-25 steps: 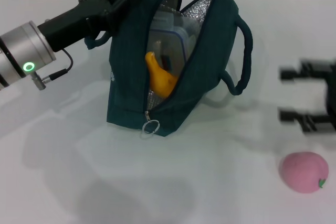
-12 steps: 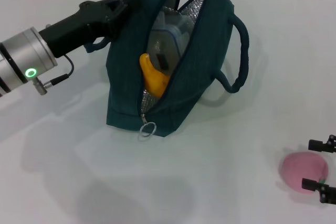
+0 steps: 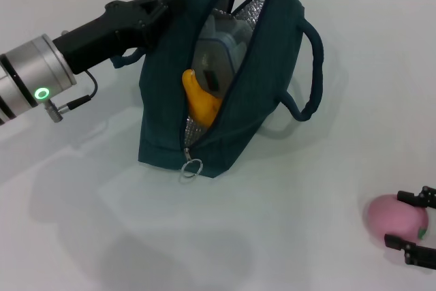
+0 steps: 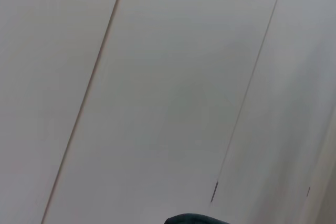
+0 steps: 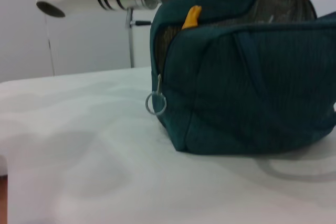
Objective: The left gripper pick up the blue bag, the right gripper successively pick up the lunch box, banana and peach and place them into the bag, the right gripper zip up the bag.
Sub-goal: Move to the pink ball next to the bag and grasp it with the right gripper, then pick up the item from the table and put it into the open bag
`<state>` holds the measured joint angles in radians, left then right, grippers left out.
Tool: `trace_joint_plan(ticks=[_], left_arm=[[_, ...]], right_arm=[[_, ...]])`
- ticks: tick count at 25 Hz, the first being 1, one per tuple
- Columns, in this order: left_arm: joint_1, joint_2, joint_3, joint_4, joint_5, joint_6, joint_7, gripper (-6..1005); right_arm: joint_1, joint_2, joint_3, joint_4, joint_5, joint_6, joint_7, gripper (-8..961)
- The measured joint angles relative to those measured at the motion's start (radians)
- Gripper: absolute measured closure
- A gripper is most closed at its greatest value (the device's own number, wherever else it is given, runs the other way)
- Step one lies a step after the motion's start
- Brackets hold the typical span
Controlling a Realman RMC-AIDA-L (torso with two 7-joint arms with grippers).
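The blue bag (image 3: 231,120) stands open at the table's middle, with the clear lunch box (image 3: 219,46) and the yellow banana (image 3: 199,103) inside. My left gripper (image 3: 155,13) is shut on the bag's upper left rim and holds it up. The pink peach (image 3: 394,216) lies on the table at the front right. My right gripper (image 3: 395,219) is open, with one black finger on each side of the peach. The right wrist view shows the bag (image 5: 247,72), the banana tip (image 5: 191,16) and the zipper ring (image 5: 156,103). The left wrist view shows only a sliver of the bag (image 4: 197,219).
The bag's loose handle (image 3: 312,73) loops out to its right. The zipper pull ring (image 3: 192,167) hangs at the bag's front bottom. The white table (image 3: 102,223) extends around the bag. A wall fills the left wrist view.
My right gripper has come down from the table's right side to the peach and now straddles it. The bag has shifted slightly in the left gripper's hold.
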<state>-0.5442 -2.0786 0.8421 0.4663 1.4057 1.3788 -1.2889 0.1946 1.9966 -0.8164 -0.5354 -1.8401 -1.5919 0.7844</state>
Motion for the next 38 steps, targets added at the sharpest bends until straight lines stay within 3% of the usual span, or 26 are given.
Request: trace_joint_plan(ticks=[7, 10, 15, 20, 25, 30, 35, 38], left_arm=[[0.002, 0.000, 0.000, 0.000, 0.001, 0.000, 0.000, 960], [0.003, 0.000, 0.000, 0.000, 0.001, 0.000, 0.000, 959], [0.005, 0.000, 0.000, 0.000, 0.001, 0.000, 0.000, 960], [0.001, 0.000, 0.000, 0.000, 0.001, 0.000, 0.005, 960], [-0.001, -0.002, 0.000, -0.005, 0.001, 0.000, 0.020, 960], [-0.003, -0.004, 0.004, -0.014, -0.003, 0.000, 0.029, 960], [-0.003, -0.006, 0.005, -0.014, -0.006, 0.000, 0.029, 960], [-0.004, -0.006, 0.004, -0.014, -0.006, 0.000, 0.029, 960]], right_arm=[[0.003, -0.002, 0.008, -0.002, -0.011, -0.002, 0.022, 225], [0.004, -0.003, 0.017, -0.005, -0.005, -0.009, 0.031, 400], [0.012, -0.002, 0.085, 0.001, 0.013, -0.077, -0.006, 531], [0.055, 0.004, 0.107, 0.054, 0.205, -0.234, -0.069, 572], [0.193, 0.015, 0.103, 0.134, 0.399, -0.279, -0.056, 597], [0.402, 0.018, 0.077, 0.187, 0.429, -0.143, 0.091, 618], [0.536, 0.015, -0.142, 0.091, 0.423, 0.060, 0.342, 655], [0.552, 0.022, -0.272, 0.018, 0.421, 0.156, 0.399, 689]])
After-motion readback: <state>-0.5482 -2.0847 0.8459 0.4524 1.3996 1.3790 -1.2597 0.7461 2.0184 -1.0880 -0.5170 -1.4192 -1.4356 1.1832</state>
